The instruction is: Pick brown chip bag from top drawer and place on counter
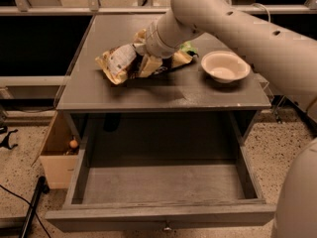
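The brown chip bag (121, 63) lies on the counter (173, 90), left of its middle, with its white label panel facing up and cream ends showing. My gripper (143, 59) is down on the bag's right half, at the end of the big cream arm that reaches in from the upper right; the wrist hides most of it. The top drawer (163, 216) is pulled wide open below the counter. Its grey floor is bare, and its small knob (166, 227) sits at the front edge.
A white bowl (225, 66) stands on the counter's right side. A small green bag (187, 48) lies behind the arm. A tan cardboard box (55, 155) with an orange ball in it stands on the floor to the left. A black cable lies on the floor at lower left.
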Robot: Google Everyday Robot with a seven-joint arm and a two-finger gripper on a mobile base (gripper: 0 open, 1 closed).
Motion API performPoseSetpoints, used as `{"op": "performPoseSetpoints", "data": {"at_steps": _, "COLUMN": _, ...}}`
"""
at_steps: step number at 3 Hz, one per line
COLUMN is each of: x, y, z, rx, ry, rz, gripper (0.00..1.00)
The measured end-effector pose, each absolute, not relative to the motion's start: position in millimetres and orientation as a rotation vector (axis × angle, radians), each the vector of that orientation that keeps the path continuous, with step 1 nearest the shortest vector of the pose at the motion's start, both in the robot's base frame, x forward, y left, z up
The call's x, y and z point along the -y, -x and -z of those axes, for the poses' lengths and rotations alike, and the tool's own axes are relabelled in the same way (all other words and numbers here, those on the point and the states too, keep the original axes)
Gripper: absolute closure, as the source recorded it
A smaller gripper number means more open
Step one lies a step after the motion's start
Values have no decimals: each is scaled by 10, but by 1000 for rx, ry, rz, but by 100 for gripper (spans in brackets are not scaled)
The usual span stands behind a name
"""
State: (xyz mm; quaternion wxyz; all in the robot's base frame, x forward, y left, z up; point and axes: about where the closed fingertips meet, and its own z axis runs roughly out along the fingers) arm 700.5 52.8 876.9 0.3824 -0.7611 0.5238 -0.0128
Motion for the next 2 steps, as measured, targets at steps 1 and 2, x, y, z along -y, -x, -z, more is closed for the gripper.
{"op": "performPoseSetpoints", "data": {"at_steps": 1, "x": -528, "y": -7005, "z": -8769, "rx": -1336, "ry": 1941, "rz": 33, "gripper": 0}}
{"op": "performPoseSetpoints", "data": {"at_steps": 2, "x": -528, "y": -7005, "z": -8769, "rx": -1336, "ry": 1941, "rz": 33, "gripper": 0}}
